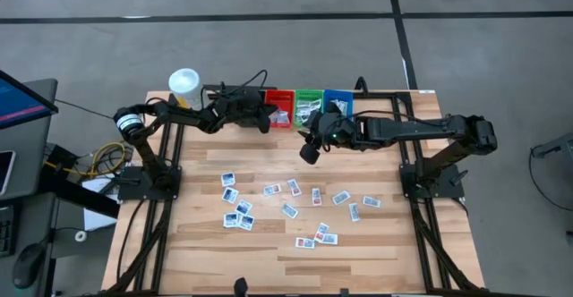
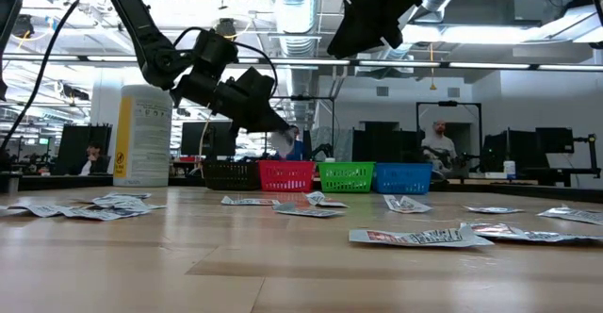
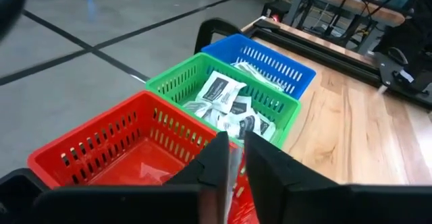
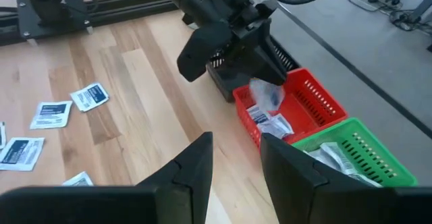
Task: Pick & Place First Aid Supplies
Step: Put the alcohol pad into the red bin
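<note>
Several small white first aid packets (image 1: 286, 203) lie flat, scattered over the wooden table's middle. At the far edge stand a black bin (image 4: 223, 82), a red bin (image 1: 279, 107), a green bin (image 1: 308, 105) and a blue bin (image 1: 337, 102). The red and green bins hold packets. My left gripper (image 4: 260, 82) hangs over the red bin (image 4: 307, 106), just opening to let one packet (image 4: 264, 94) go. My right gripper (image 4: 236, 156) hovers open, high above the table just in front of the bins, with nothing between its fingers. My left gripper is releasing a white packet from between its two fingertips. The fingers slant down from the table's left side. The packet drops below them, over the left part of the red bin, above the packets lying inside (image 4: 270, 124).
A tall white bottle with a white cap (image 1: 184, 87) stands at the far left corner, beside the black bin. Packets lie near the table's front edge in the low view (image 2: 415, 236). People sit in the room beyond the table (image 2: 435, 143).
</note>
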Controlling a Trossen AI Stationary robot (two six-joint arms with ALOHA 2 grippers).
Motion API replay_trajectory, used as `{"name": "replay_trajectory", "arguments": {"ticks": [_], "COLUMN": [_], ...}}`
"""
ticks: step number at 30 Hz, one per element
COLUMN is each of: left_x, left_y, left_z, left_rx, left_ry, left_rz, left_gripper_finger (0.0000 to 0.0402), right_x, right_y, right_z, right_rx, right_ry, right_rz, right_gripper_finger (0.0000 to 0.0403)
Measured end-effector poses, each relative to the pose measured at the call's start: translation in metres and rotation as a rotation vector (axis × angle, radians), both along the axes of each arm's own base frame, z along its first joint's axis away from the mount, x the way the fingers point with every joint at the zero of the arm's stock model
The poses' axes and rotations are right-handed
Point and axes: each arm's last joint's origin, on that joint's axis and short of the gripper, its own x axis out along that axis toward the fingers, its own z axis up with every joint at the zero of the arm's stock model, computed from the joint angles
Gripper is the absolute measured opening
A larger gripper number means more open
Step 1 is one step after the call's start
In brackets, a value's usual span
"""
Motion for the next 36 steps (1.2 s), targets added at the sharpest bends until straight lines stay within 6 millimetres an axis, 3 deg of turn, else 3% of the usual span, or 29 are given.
{"name": "replay_trajectory", "arguments": {"ticks": [10,16,23,36], "left_x": [-0.001,-0.011,-0.037,-0.094], "left_y": [-0.003,-0.023,-0.055,-0.113], "left_z": [0.008,0.038,0.068,0.055], "left_rx": [0.041,0.147,0.116,-0.070], "left_ry": [0.009,0.108,0.220,0.393], "left_rz": [0.015,-0.007,-0.071,-0.082], "left_gripper_finger": [0.0116,0.0113,0.0111,0.0109], "right_x": [0.000,-0.001,-0.003,-0.003], "right_y": [0.000,0.000,0.001,0.001], "right_z": [0.000,-0.002,-0.004,-0.004], "right_rx": [-0.003,-0.012,-0.030,-0.085], "right_ry": [0.003,0.032,0.080,0.115], "right_rz": [0.002,0.014,0.047,0.094], "right_gripper_finger": [0.0118,0.0118,0.0118,0.0118]}}
